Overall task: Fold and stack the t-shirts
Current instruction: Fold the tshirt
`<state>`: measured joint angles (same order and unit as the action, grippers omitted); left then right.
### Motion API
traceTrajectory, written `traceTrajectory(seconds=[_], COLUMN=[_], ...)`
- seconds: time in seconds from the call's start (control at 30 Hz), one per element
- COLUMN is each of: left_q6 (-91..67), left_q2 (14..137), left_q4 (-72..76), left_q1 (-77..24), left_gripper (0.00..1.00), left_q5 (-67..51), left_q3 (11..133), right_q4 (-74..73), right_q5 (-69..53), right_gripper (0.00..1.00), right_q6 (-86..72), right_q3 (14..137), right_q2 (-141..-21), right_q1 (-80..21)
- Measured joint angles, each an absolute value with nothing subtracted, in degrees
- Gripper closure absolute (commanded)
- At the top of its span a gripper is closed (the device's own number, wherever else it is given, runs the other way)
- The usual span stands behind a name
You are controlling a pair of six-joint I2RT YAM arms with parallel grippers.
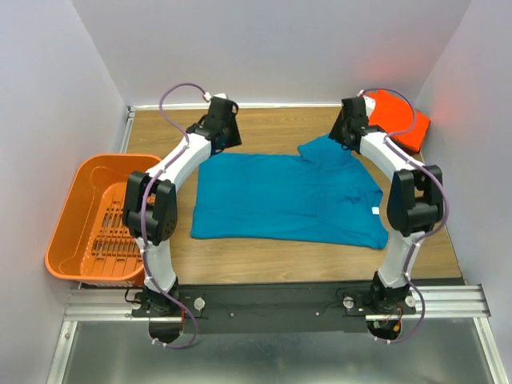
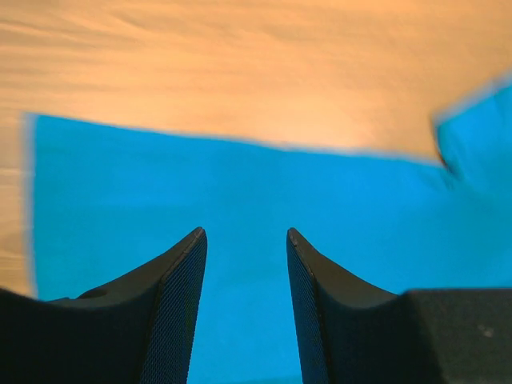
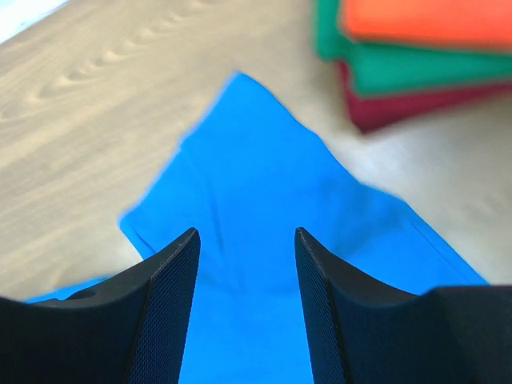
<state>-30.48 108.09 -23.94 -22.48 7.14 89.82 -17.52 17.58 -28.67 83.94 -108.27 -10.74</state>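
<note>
My left pincer [image 2: 246, 234] and right pincer [image 3: 246, 232] both stood parted, gripping nothing, over the soft teal-blue cloth t-shirt [image 1: 288, 200] spread flat on the wooden desk [image 1: 264, 120], near the folded orange, green, dark-red stack [image 3: 416, 68].

left arm [image 1: 180, 164], white links with black joints: reached forward from its near-left base, elbow bent, forearm angled in toward the centre. left gripper [image 2: 244, 234], black two-finger unit: pointed downward at the far side, jaws apart, nothing between its textured fingers [image 2: 172, 308]. right arm [image 1: 384, 156], same build: roughly mirrored, elbow out to the right, forearm running far-left. right gripper [image 3: 246, 232]: tilted down, jaws parted about as wide as the left's, nothing pinched between its fingers [image 3: 164, 316].
</note>
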Motion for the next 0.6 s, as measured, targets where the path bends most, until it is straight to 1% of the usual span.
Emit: traceTrajectory(seconds=[0.17,0.3,0.47,0.6], left_q6=[-32.51,-33.28,-33.47,-33.50], left_q2=[114.06,118.63,121.99,123.33], left_q4=[-26.22,-29.19,-31.77,-32.53], left_q1=[-17.56,-16.56,-15.57,-14.46], left_gripper=[0.48,0.48,0.49,0.49], left_q5=[14.35,19.44,23.75,25.50], left_q3=[95.64,98.06,100.40,101.03], right_q4=[-16.62,-16.60,-16.80,-16.78], right_q5=[13.91,11.57,9.80,9.43], right_gripper=[0.42,0.43,0.43,0.43], right_q6=[-24.71,-21.71,-19.75,-18.90], right_q3=[94.52,100.01,102.83,104.12], right_q2=[-118.93,-126.43,-130.56,-131.70], right_q1=[-10.74,-10.74,-10.59,-10.37])
